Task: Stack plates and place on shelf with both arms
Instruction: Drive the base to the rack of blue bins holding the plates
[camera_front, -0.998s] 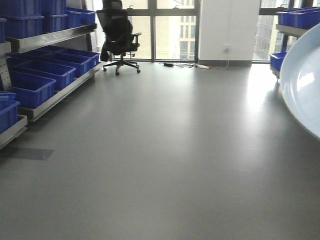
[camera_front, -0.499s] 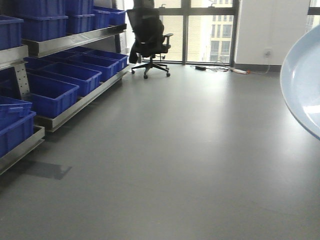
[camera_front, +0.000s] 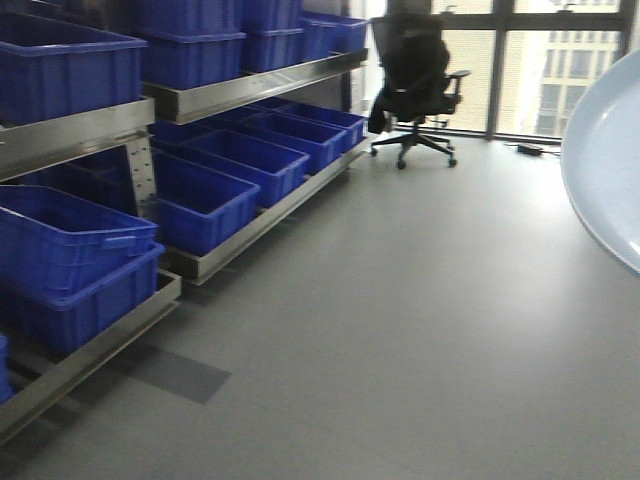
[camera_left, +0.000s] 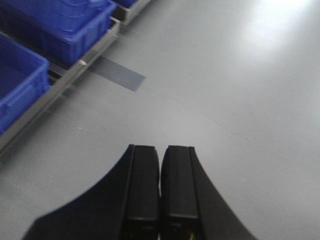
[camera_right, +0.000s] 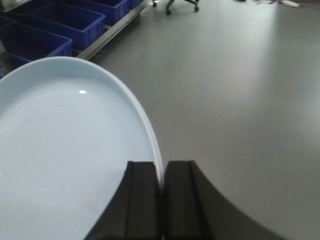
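Right end effector (camera_right: 161, 200) clenched on the rim of the plate (camera_right: 65, 150), plate up on the right; left end effector (camera_left: 160, 192) pinched shut (nothing in its grip). Shelf (camera_front: 240, 90) runs along the left, rails stretching far, so the left one's nearer.

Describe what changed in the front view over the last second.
The view swung left toward the shelf: its blue crates slid rightward and now fill the left half, and the office chair moved from left of centre to right of centre. The plate stayed at the right edge, its rim pinched in the right hand.
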